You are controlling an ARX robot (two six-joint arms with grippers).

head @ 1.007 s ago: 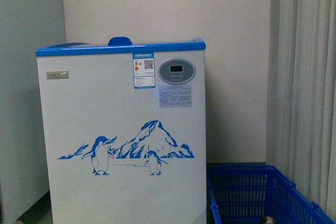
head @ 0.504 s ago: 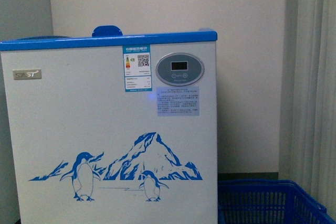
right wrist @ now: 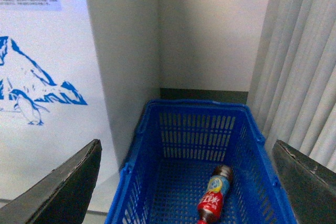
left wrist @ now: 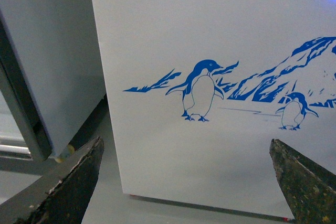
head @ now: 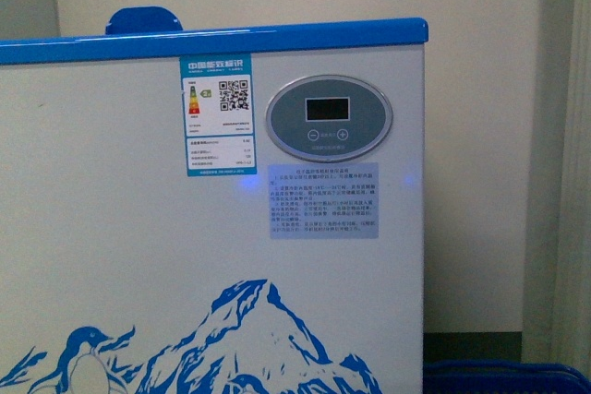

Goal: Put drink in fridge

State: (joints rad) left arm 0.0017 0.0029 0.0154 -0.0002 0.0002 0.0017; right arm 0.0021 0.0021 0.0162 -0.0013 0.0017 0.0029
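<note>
The fridge [head: 138, 256] is a white chest freezer with a blue top rim, an oval grey control panel [head: 329, 118] and a blue penguin-and-mountain picture; it fills the front view. It also shows in the left wrist view [left wrist: 220, 51] and the right wrist view [right wrist: 47, 66]. The drink [right wrist: 214, 201], a small bottle with a blue, yellow and red label, lies on its side in a blue mesh basket [right wrist: 184, 114]. My right gripper [right wrist: 191, 190] is open above the basket, apart from the drink. My left gripper [left wrist: 189, 187] is open and empty, facing the fridge's front.
A plain grey cabinet [left wrist: 47, 51] stands beside the fridge. Pale curtains [right wrist: 304, 66] hang beside the basket, a beige wall [head: 480, 136] stands behind. The basket's rim [head: 503, 371] shows at the front view's lower edge. The floor [left wrist: 105, 203] is grey.
The front view has closed in on the fridge and shifted: the fridge now looks larger, its penguins are cut off at the bottom, and the blue basket has nearly left the view.
</note>
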